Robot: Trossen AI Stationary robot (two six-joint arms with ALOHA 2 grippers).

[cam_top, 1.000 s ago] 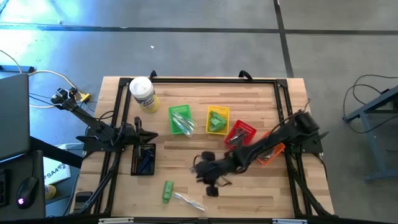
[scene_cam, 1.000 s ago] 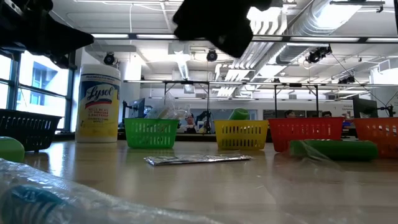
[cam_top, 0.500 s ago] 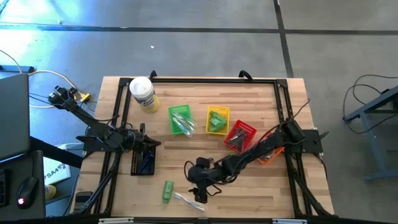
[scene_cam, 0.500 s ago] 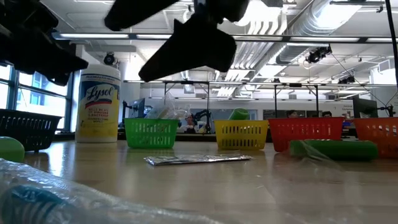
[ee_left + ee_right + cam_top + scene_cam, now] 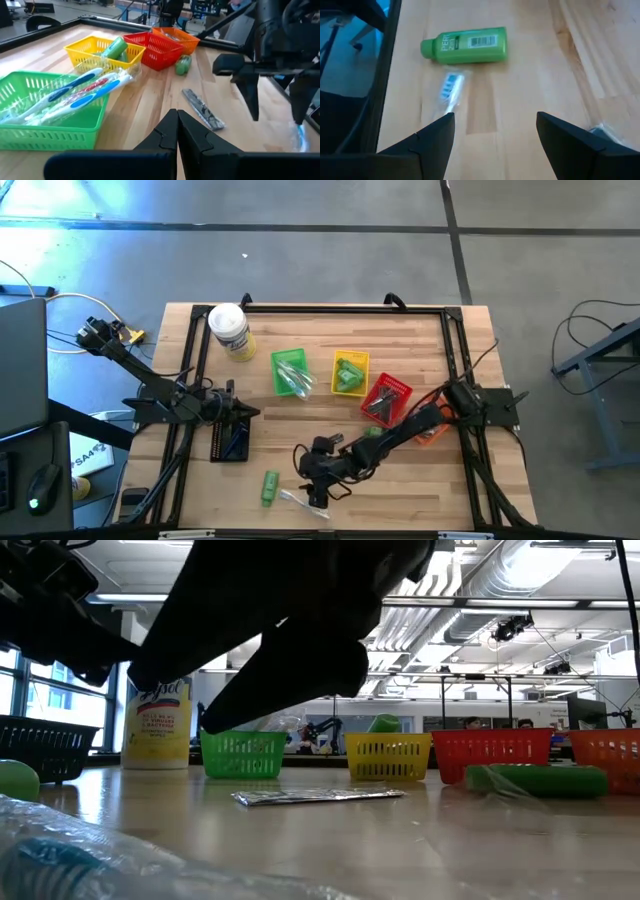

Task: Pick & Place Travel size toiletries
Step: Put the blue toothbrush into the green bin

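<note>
The right tool (image 5: 492, 137) hangs with its fingers apart and empty, low over the tabletop (image 5: 400, 340). A clear-wrapped toothbrush (image 5: 449, 90) lies just ahead of them, and a green bottle (image 5: 465, 45) just beyond that. This looks like the approach to a pick: next, lower and close. The left tool (image 5: 176, 131), fingers together, waits well away by the green basket (image 5: 30, 132).

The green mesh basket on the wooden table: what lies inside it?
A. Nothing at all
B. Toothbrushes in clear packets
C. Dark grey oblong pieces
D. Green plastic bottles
B. In the left wrist view, the green mesh basket holds toothbrushes in clear packets, with blue and white handles that reach over its rim; the high view shows pale packets in it too.
</note>
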